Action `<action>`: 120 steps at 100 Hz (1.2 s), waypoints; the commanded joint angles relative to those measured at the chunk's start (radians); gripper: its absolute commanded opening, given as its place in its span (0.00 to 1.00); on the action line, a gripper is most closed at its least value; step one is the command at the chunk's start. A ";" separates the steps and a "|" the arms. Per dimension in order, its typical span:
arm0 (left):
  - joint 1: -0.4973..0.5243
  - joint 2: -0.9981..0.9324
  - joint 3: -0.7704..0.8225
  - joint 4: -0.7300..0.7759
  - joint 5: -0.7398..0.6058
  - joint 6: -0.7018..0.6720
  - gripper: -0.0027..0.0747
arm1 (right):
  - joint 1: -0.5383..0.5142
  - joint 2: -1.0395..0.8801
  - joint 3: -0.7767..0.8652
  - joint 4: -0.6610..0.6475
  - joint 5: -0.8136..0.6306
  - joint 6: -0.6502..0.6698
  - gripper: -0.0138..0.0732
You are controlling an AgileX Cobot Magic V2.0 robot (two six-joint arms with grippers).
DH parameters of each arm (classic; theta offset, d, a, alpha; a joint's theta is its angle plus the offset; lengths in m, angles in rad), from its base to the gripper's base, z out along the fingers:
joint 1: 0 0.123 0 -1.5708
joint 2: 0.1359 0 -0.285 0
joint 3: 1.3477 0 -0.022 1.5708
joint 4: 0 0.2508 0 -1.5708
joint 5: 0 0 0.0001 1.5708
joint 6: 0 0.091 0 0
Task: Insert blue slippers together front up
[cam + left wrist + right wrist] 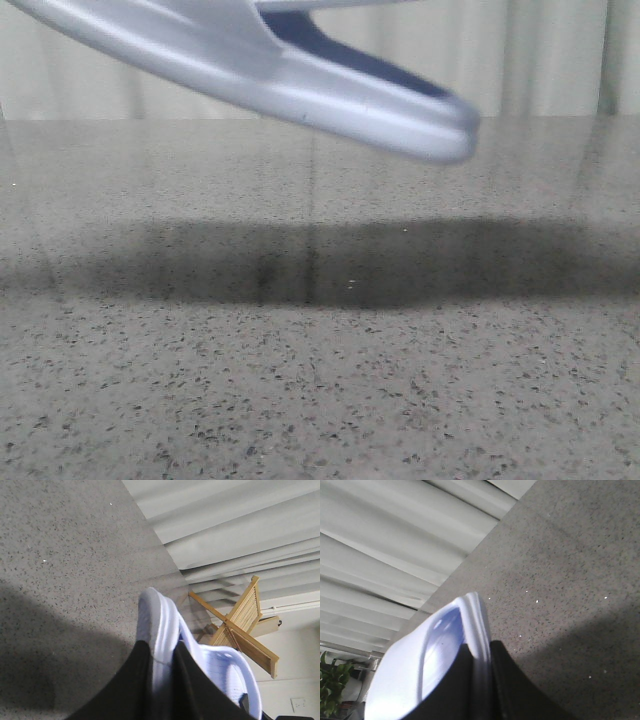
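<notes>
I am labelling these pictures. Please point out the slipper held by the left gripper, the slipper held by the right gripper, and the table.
left slipper [159,625], left wrist view, sole edge
right slipper [437,640], right wrist view, footbed
table [320,400], front view, bare surface

The left pincer [162,680] grips the edge of a pale blue slipper [160,625] between its two black fingers [130,685]. The slipper's ribbed footbed [225,672] shows beyond them. Below lies the speckled grey surface [65,555], with a folded wooden rack [245,625] and pale curtains [240,525] behind.

table [320,400]: grey speckled | curtain [235,525]: pale pleated | wooden rack [245,625]
</notes>
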 commanded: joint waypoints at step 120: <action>-0.007 -0.013 -0.032 -0.385 0.257 0.073 0.06 | -0.002 0.083 0.023 0.616 0.041 -0.545 0.04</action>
